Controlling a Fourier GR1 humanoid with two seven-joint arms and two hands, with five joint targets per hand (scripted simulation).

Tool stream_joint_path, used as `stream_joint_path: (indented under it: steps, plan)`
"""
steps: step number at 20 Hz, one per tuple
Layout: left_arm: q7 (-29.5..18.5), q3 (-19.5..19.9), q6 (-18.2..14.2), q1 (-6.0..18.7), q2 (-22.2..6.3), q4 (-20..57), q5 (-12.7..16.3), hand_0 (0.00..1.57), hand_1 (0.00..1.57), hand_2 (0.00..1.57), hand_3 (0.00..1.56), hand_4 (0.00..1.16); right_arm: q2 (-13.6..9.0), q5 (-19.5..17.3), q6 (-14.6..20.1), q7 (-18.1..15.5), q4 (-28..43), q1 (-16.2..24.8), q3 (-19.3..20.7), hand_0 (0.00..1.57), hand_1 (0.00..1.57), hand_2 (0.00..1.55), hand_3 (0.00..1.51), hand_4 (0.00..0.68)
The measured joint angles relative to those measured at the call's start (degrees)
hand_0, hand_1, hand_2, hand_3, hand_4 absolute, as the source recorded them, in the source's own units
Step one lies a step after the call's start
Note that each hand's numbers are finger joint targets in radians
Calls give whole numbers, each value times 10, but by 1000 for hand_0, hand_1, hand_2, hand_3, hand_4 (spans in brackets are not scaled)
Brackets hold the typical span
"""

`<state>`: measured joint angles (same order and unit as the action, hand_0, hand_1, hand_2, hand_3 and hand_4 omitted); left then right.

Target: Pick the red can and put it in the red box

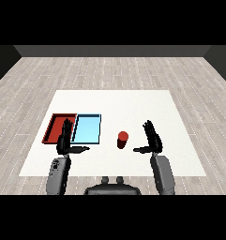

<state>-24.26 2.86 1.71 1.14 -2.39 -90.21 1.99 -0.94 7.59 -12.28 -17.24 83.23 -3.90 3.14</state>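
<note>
A small red can (122,139) stands upright on the white table (133,103), right of the two trays. The red tray (56,126) lies at the left, and the light blue tray (87,128) touches its right side. My right hand (153,138) is raised just right of the can with straight fingers and the thumb pointing toward it; a gap separates hand and can. My left hand (65,139) is open too, held over the front edge where the two trays meet. Neither hand holds anything.
Both trays look empty. The white table spreads wide behind the can and to the right. Grey wood flooring (114,70) surrounds the table.
</note>
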Motion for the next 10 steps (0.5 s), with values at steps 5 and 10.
stream_joint_path:
  steps: [5, 10]
  plan:
    - [-5, 0, -3, 3, 2, 6, -2, 0, 0, 0, 0, 0, 6, -6, 21, -32, -40, -4, -29, 0, 0, 0, 0, 0]
    - [12, 4, 7, -1, -5, -14, 11, 0, 0, 0, 0, 0, 6, 1, 42, -71, -96, -24, -51, 0, 0, 0, 0, 0]
